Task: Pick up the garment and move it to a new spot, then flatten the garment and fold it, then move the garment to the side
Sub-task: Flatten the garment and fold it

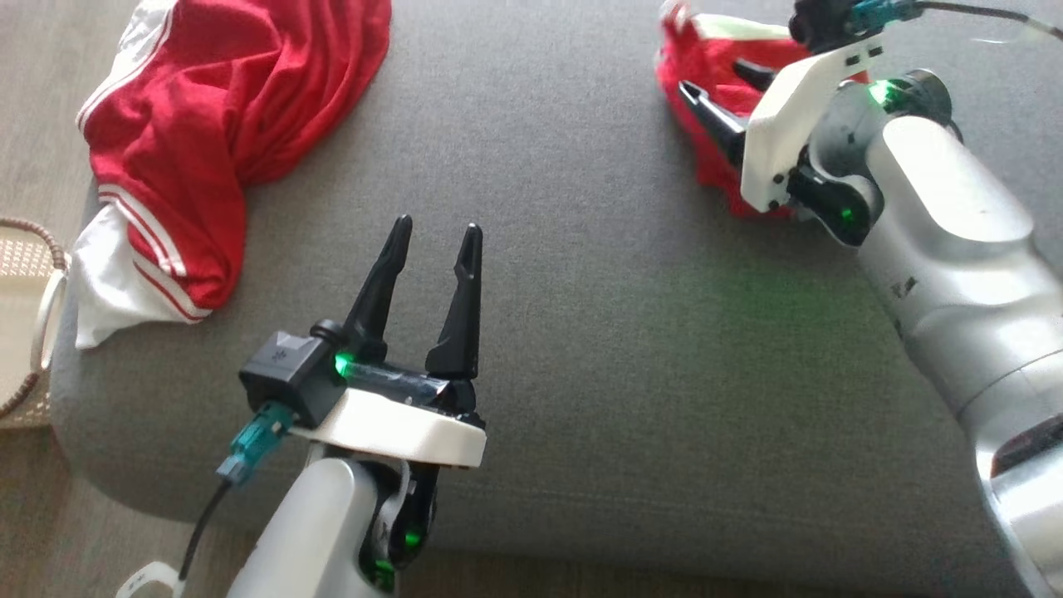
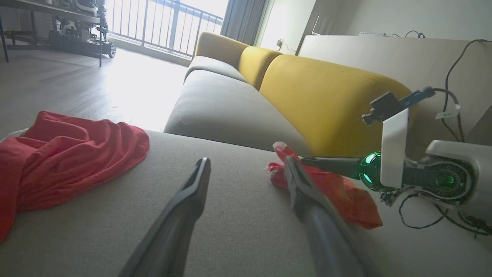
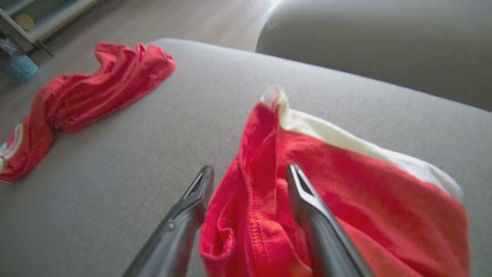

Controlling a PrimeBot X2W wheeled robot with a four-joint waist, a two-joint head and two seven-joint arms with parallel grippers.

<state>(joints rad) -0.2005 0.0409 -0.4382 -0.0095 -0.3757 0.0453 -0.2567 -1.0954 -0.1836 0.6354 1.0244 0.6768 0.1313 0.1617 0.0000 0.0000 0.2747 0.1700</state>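
Observation:
The garment [image 1: 707, 176] lies bunched at the far right of the grey cushion [image 1: 581, 316], red cloth with a white panel along one edge [image 3: 346, 140]. My right gripper [image 1: 712, 76] reaches over it, open. In the right wrist view a raised red fold [image 3: 261, 154] stands between the spread fingers [image 3: 250, 171], and neither finger presses on it. My left gripper [image 1: 438, 227] hovers open and empty over the cushion's near middle [image 2: 246, 161]. The left wrist view shows the garment [image 2: 346, 200] just beyond its right finger.
Another crumpled red-and-white cloth with striped trim [image 1: 224, 108] lies at the cushion's far left corner [image 2: 57, 161], partly over the edge. A woven basket [image 1: 25, 332] stands on the wooden floor to the left. A yellow backrest [image 2: 326, 100] rises behind the seat.

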